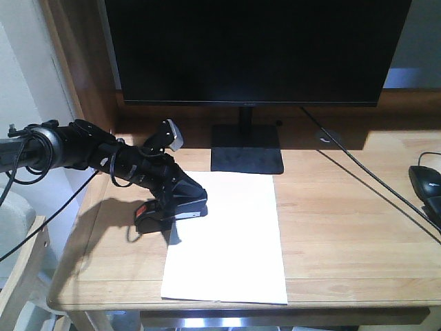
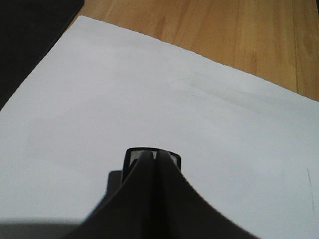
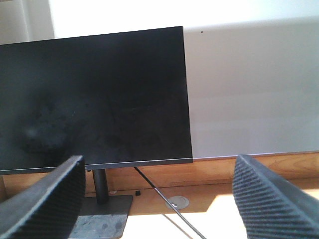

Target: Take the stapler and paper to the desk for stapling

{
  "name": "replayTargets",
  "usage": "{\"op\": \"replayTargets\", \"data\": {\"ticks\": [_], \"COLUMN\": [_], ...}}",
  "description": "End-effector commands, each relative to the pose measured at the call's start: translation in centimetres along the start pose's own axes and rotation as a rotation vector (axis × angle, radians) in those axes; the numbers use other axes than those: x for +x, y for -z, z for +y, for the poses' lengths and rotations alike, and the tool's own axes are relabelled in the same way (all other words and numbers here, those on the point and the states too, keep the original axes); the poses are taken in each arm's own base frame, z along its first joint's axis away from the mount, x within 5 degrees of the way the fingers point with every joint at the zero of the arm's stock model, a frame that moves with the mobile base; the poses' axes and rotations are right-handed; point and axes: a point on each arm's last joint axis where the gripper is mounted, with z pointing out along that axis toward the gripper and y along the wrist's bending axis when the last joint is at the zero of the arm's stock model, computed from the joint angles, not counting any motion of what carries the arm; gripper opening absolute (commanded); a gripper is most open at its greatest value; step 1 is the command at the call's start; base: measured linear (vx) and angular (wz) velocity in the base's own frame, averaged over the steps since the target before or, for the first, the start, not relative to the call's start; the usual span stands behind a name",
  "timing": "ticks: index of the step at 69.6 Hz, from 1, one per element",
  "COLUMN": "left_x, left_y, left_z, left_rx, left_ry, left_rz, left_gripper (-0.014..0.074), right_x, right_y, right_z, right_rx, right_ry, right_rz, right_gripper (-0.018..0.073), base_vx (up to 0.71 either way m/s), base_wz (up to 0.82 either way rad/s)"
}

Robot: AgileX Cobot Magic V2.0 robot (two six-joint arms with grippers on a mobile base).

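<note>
Your left tool (image 1: 180,200): fingers pressed together over the stapler (image 1: 162,214) at the paper's (image 1: 227,241) left edge; its orange-red end shows, the rest is mostly hidden by the arm. In the left wrist view you see only the stapler's front tip (image 2: 152,157) over the sheet. Your right tool (image 3: 159,199): fingers spread wide, holding nothing, bases cut off by the frame. Paper lies flat on the tabletop (image 1: 344,207), before the monitor (image 1: 255,48). A mouse (image 1: 426,181) is partly cut off at right.
</note>
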Motion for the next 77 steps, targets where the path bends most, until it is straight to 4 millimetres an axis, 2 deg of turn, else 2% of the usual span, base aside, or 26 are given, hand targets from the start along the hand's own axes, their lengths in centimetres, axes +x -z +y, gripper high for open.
{"op": "replayTargets", "data": {"ticks": [1, 10, 25, 34, 54, 68, 77], "left_x": [-1.5, -3.3, -7.8, -9.9, -12.3, -12.8, -13.6], "left_y": [0.9, 2.5, 7.0, 10.5, 18.5, 23.9, 27.1], "left_z": [-0.4, -1.0, -3.2, -4.7, -8.0, -10.5, -12.6], "left_rx": [-0.040, -0.068, -0.167, -0.313, -0.704, -1.001, -1.173], "left_ry": [-0.031, -0.007, -0.077, -0.063, -0.095, 0.043, 0.266], "left_rz": [0.014, -0.014, -0.059, -0.019, 0.151, 0.195, 0.010], "left_gripper": [-0.0007, -0.0007, -0.0007, -0.0007, -0.0007, -0.0007, -0.0007], "right_x": [-1.0, -1.0, -1.0, -1.0, -1.0, -1.0, -1.0], "right_y": [0.0, 0.0, 0.0, 0.0, 0.0, 0.0, 0.0], "right_z": [0.3, 0.3, 0.3, 0.3, 0.3, 0.3, 0.3], "right_rx": [-0.024, -0.024, -0.024, -0.024, -0.024, -0.024, -0.024], "right_ry": [0.023, 0.023, 0.022, 0.022, 0.022, 0.022, 0.022], "right_rz": [-0.041, -0.041, -0.041, -0.041, -0.041, -0.041, -0.041], "right_gripper": [0.0581, 0.0581, 0.0581, 0.0581, 0.0581, 0.0581, 0.0581], "base_vx": [0.00, 0.00, 0.00, 0.00, 0.00, 0.00, 0.00], "base_wz": [0.00, 0.00, 0.00, 0.00, 0.00, 0.00, 0.00]}}
